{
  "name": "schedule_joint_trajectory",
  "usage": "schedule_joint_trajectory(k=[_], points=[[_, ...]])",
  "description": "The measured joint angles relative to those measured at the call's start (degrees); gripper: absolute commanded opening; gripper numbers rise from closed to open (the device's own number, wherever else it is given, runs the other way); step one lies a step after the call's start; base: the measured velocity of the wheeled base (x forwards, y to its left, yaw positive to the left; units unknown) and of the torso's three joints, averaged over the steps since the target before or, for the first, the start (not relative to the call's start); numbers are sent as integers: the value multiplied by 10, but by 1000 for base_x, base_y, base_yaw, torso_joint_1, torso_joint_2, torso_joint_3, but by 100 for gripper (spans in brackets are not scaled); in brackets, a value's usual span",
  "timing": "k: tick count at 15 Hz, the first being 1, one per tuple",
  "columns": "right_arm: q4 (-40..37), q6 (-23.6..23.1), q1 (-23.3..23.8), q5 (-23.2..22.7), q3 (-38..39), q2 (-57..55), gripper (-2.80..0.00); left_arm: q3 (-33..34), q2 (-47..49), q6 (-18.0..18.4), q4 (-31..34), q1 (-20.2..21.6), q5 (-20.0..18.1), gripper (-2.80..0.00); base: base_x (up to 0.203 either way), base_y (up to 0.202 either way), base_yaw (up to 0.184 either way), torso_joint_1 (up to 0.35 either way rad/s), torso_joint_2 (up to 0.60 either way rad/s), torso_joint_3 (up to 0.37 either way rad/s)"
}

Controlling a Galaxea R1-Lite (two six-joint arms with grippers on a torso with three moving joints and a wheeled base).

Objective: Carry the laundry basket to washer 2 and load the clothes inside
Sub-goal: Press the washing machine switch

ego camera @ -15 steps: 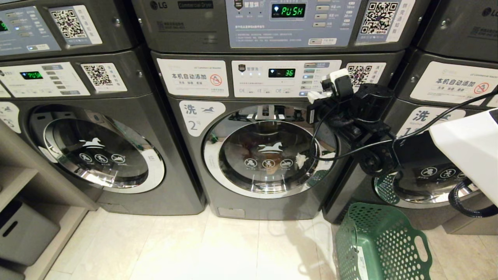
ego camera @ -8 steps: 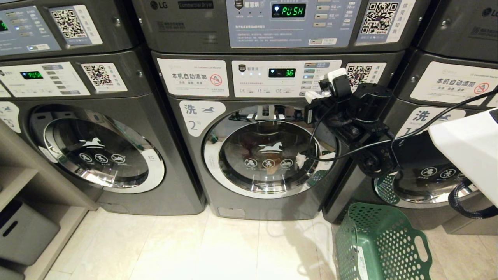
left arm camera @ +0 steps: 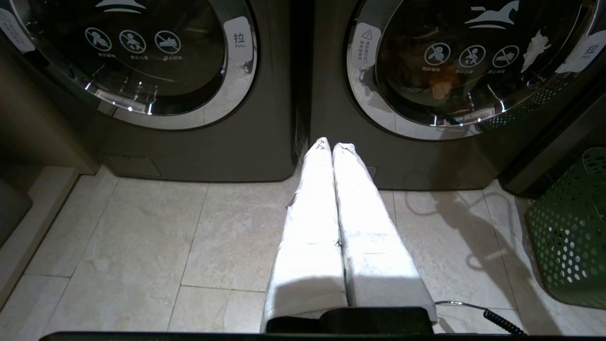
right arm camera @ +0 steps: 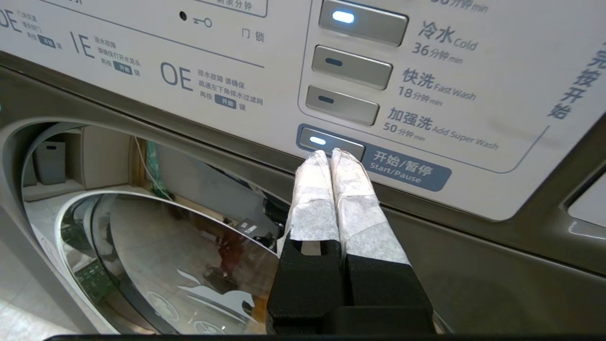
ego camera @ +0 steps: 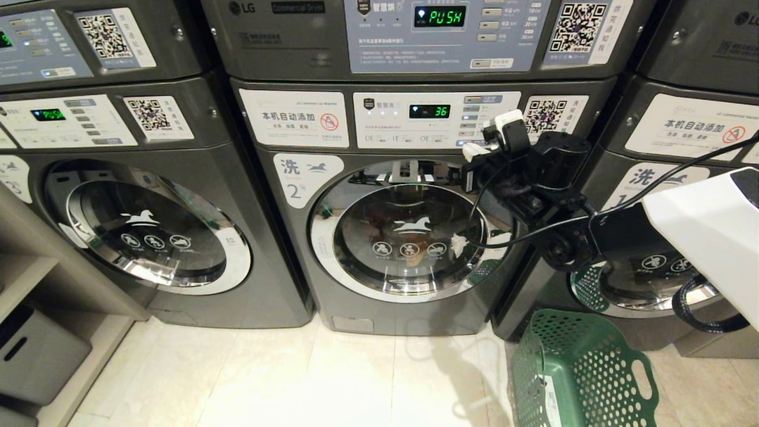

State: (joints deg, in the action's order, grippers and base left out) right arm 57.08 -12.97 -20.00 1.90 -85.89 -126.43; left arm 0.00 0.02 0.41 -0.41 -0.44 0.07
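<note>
Washer 2 (ego camera: 299, 178) stands in the middle, its round glass door (ego camera: 409, 237) closed. Through the glass an orange patch of the clothes (left arm camera: 442, 87) shows dimly inside the drum. My right gripper (ego camera: 470, 150) is shut and empty, its paper-wrapped fingertips (right arm camera: 331, 154) resting at the lit Start/Pause button (right arm camera: 326, 140) of the washer's panel. The green laundry basket (ego camera: 584, 373) sits on the floor at the lower right, with no clothes showing in it. My left gripper (left arm camera: 330, 144) hangs low, shut and empty, pointing at the gap between two washer bases.
Washer 1 (ego camera: 646, 178) stands to the right behind the basket, another washer (ego camera: 148, 231) to the left, and dryer panels (ego camera: 439, 29) above. A shelf with a grey bin (ego camera: 35, 350) is at the far left. Pale floor tiles (ego camera: 296, 379) lie in front.
My right gripper has edged slightly left and down along the control panel. Nothing else has moved.
</note>
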Motion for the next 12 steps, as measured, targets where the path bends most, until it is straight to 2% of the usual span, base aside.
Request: schedule_joint_trajectory(k=[12], points=[[-4,0,1,2,-33,-14,-280,0,0,0,0,0,0,-280,0,0,0,0,0,0]])
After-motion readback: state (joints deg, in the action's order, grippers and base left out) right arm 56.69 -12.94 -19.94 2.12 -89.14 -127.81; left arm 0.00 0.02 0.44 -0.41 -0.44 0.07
